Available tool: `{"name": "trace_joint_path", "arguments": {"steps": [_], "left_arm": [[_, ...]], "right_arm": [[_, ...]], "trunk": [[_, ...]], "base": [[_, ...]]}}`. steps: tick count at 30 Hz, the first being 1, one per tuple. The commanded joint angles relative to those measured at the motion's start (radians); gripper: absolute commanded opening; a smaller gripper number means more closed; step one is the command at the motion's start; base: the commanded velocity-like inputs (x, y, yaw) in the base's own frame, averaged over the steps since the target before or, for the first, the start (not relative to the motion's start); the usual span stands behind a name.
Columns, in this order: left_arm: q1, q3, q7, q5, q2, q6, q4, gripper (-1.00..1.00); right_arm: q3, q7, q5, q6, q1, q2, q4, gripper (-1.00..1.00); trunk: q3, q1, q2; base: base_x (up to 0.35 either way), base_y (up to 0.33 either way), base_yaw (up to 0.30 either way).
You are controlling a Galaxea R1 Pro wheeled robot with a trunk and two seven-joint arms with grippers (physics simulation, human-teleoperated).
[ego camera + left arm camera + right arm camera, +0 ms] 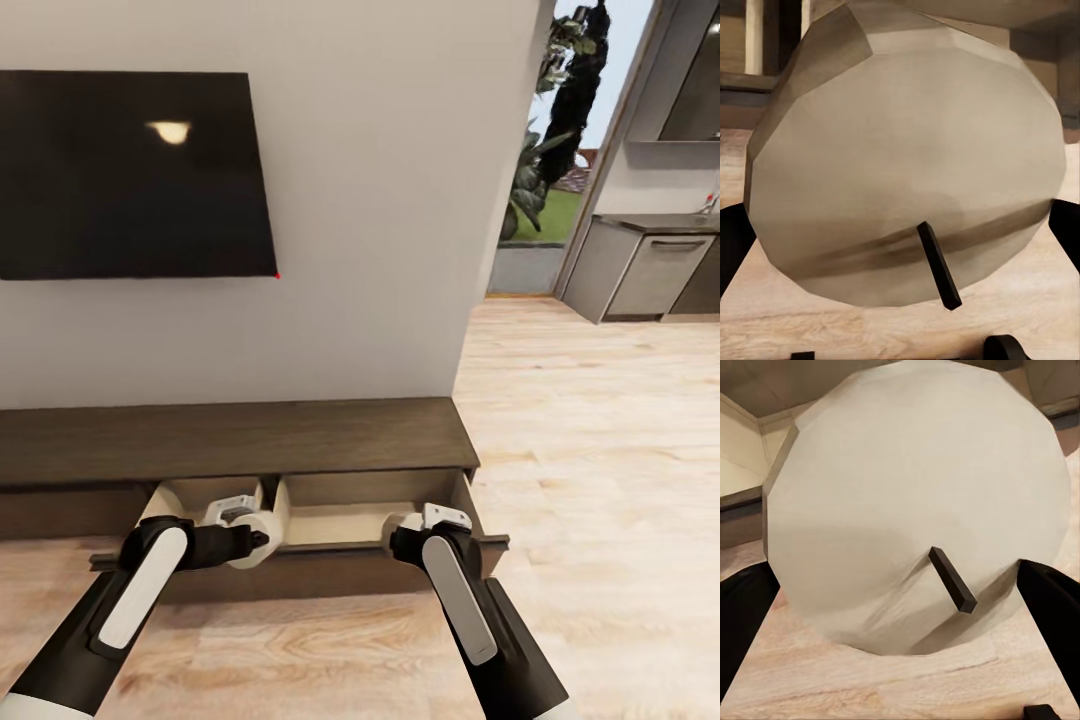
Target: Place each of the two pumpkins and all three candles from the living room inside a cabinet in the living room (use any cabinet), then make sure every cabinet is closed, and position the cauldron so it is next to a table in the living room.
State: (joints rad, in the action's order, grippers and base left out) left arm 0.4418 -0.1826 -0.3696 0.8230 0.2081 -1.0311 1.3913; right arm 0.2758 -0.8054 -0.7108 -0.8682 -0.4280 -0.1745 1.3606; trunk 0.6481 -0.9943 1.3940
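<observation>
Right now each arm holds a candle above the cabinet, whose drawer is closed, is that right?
Not quite: the drawer of the cabinet is pulled open, as the head view shows. The rest holds: the left gripper grips one candle and the right gripper grips another candle, both over the open drawer.

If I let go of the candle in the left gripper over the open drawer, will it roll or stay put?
The candle in the left gripper is a stubby faceted cylinder, so on its flat end it would probably stay put. Dropped on its side, it could roll, though the facets may slow it. The open drawer walls should contain it. It looks rigid, unlikely to deform.
</observation>
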Motion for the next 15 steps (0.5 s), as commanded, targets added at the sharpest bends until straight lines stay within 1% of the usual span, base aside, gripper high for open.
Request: {"name": "trace_joint_path", "arguments": {"steps": [1, 3, 6, 8, 11, 15], "left_arm": [[0.000, 0.002, 0.000, 0.001, 0.000, 0.000, 0.000, -1.00], [0.000, 0.002, 0.000, 0.001, 0.000, 0.000, 0.000, -1.00], [0.000, 0.003, 0.000, 0.001, 0.000, 0.000, 0.000, -1.00], [0.000, 0.003, 0.000, 0.000, 0.000, 0.000, 0.000, -1.00], [0.000, 0.003, 0.000, 0.001, 0.000, 0.000, 0.000, -1.00], [0.000, 0.003, 0.000, 0.001, 0.000, 0.000, 0.000, -1.00]], "right_arm": [[0.000, 0.000, 0.001, 0.000, 0.000, 0.000, 0.000, -1.00], [0.000, 0.000, 0.001, 0.000, 0.000, 0.000, 0.000, -1.00], [0.000, 0.000, 0.000, 0.000, 0.000, 0.000, -0.001, -1.00], [0.000, 0.000, 0.000, 0.000, 0.000, 0.000, -0.001, -1.00], [0.000, 0.000, 0.000, 0.000, 0.000, 0.000, -0.001, -1.00], [0.000, 0.000, 0.001, -0.001, 0.000, 0.000, -0.001, -1.00]], "trunk": [[0.000, 0.000, 0.000], [0.000, 0.000, 0.000], [0.000, 0.000, 0.000], [0.000, 0.000, 0.000], [0.000, 0.000, 0.000], [0.000, 0.000, 0.000]], "base": [[0.257, 0.000, -0.009], [0.165, 0.000, -0.004], [0.069, -0.004, -0.001], [0.193, -0.054, 0.000], [0.262, -0.104, 0.000], [0.248, -0.173, 0.000]]}}
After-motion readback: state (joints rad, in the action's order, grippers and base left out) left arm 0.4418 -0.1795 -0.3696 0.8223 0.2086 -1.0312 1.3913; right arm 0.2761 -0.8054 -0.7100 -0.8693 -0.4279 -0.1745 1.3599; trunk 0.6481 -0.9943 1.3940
